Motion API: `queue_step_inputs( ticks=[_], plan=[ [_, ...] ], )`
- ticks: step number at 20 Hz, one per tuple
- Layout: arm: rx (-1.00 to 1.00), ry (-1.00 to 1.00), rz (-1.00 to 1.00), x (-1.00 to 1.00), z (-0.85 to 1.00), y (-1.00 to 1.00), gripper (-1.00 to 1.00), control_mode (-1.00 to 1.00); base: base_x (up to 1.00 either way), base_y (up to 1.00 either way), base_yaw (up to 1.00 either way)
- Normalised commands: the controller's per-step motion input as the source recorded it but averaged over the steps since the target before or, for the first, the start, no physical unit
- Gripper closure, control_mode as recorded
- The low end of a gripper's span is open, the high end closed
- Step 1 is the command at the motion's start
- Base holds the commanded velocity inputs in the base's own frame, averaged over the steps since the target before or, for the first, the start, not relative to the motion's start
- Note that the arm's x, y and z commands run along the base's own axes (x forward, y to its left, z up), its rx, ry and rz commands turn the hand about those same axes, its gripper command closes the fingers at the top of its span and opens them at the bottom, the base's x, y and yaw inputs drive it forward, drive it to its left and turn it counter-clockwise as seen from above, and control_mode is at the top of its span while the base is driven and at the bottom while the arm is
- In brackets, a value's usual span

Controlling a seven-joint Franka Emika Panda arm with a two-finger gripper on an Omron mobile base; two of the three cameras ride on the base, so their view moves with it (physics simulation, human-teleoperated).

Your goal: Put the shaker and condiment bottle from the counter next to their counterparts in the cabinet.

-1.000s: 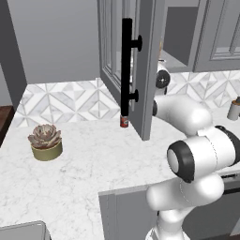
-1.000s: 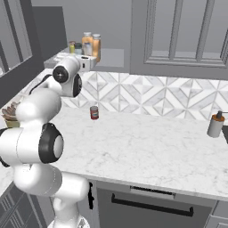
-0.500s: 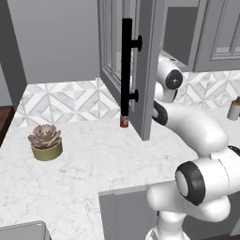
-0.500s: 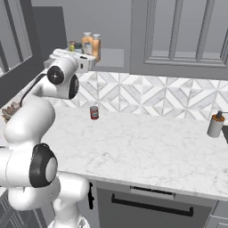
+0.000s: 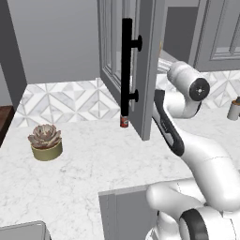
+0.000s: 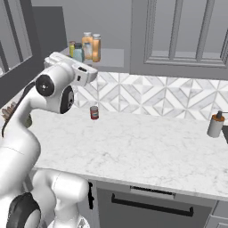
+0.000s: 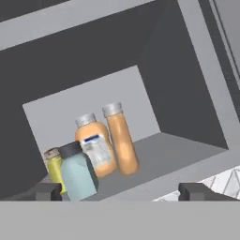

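Hand view: claw (image 7: 120,191) wide apart, aimed into cabinet (image 7: 187,89) w/ shaker (image 7: 78,170).

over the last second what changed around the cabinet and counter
The arm's elbow swung down and back while the hand stayed by the open cabinet, the gripper open and empty facing its shelf. Nothing was grasped or released. The teal shaker, orange bottles, red can and potted succulent stayed put.

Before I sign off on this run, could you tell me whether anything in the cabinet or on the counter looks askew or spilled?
Nothing stands out. The shaker and condiment bottle stand upright on the cabinet shelf, and the small red can stands upright on the counter. No spills.
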Motion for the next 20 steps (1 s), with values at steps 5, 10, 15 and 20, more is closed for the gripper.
queue_step_inputs(
  ticks=[5,10,15,20],
  plan=[
    [0.2,0.25,0.0,-1.0,0.04,-0.03,-1.0,-1.0,0.0,0.0,0.0],
    [0.22,0.29,0.0,-1.0,0.03,-0.03,-1.0,-1.0,0.0,0.0,0.0],
    [0.13,0.23,0.0,-1.0,-0.33,0.0,-1.0,-1.0,0.0,0.0,0.0],
    [0.11,0.23,0.0,-1.0,-0.41,0.0,-1.0,-1.0,0.0,0.0,0.0]
  ],
)
